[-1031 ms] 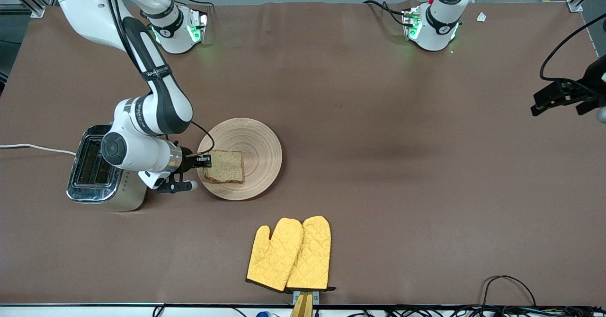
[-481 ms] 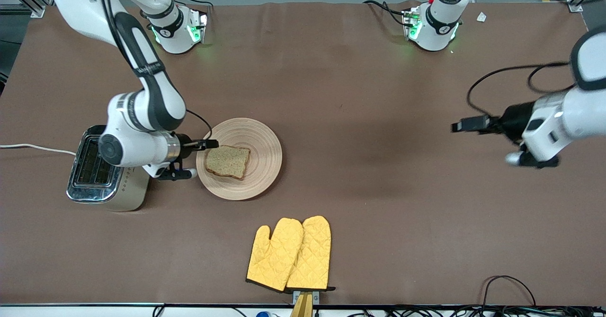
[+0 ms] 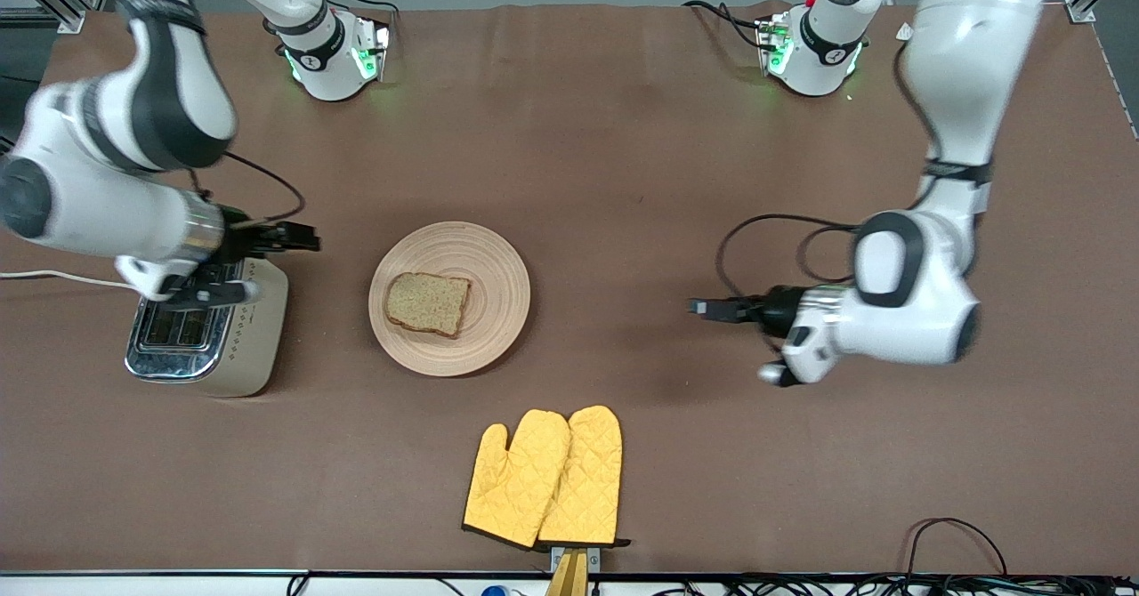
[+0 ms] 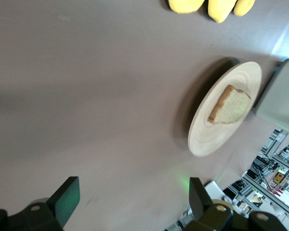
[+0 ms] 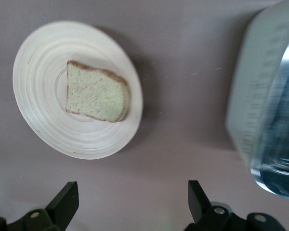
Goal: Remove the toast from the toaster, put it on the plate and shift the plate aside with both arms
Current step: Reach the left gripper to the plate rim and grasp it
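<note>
The toast (image 3: 427, 302) lies flat on the round beige plate (image 3: 489, 267), a little toward the toaster's side. My right gripper (image 3: 301, 238) is open and empty, over the toaster's edge that faces the plate. My left gripper (image 3: 705, 309) is open and empty over bare table, well apart from the plate toward the left arm's end. The left wrist view shows its own gripper (image 4: 133, 202), the plate (image 4: 207, 134) and the toast (image 4: 229, 106) ahead of it. The right wrist view shows its gripper (image 5: 133, 202), the plate (image 5: 38, 72) and the toast (image 5: 96, 91).
A silver two-slot toaster (image 3: 205, 338) stands beside the plate toward the right arm's end; it also shows in the right wrist view (image 5: 269, 106). A pair of yellow oven mitts (image 3: 547, 476) lies nearer the front camera than the plate, and shows in the left wrist view (image 4: 212, 6). A white cord runs from the toaster.
My right gripper let go of the toast, which now lies on the plate, and drew back over the toaster. My left arm swung in from the table's end toward the plate.
</note>
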### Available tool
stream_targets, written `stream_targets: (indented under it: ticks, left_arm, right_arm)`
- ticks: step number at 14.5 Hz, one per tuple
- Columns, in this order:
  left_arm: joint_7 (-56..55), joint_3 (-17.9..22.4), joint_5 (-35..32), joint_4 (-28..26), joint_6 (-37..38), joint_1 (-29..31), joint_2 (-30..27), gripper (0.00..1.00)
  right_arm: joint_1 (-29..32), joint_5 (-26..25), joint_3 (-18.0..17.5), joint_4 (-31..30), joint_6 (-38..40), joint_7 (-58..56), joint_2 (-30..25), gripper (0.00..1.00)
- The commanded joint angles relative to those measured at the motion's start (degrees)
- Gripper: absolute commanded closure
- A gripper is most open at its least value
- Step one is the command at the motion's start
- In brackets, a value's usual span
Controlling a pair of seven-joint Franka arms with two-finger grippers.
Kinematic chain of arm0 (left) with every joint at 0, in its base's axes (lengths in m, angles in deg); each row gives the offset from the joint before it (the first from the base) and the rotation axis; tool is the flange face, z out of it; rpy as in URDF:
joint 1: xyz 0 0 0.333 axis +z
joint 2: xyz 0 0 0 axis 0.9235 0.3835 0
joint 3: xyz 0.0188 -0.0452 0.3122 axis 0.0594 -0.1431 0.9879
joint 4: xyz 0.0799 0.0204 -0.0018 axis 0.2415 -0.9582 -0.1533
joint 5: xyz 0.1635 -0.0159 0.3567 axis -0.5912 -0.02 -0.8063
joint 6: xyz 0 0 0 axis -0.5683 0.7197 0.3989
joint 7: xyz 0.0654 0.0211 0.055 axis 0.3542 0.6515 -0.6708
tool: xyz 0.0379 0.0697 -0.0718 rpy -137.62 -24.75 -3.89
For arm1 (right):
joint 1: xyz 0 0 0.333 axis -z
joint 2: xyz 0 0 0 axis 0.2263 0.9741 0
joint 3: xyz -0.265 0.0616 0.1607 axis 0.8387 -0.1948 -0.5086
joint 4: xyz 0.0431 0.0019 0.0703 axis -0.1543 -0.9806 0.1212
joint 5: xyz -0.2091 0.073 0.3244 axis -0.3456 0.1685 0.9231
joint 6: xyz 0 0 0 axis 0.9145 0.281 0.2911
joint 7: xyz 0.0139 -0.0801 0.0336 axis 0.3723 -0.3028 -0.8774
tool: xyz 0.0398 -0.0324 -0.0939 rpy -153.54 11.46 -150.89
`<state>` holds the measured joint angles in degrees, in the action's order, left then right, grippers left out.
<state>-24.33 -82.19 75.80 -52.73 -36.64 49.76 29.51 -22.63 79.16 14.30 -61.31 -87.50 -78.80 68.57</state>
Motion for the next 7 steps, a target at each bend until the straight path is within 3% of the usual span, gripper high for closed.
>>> stream_targets:
  ticks: [1, 7]
  left_arm:
    - [-0.09, 0.50, 8.04, 5.53, -3.62, -5.94, 6.91, 0.00]
    - [4.12, 0.32, 22.92, 11.42, -14.35, -15.26, 15.00, 0.00]
  right_arm:
    - [3.83, -3.65, -0.06, 9.25, 6.04, -1.04, 0.97, 0.00]
    - [6.74, -8.40, 0.38, 15.93, 5.25, -2.54, -2.19, 0.00]
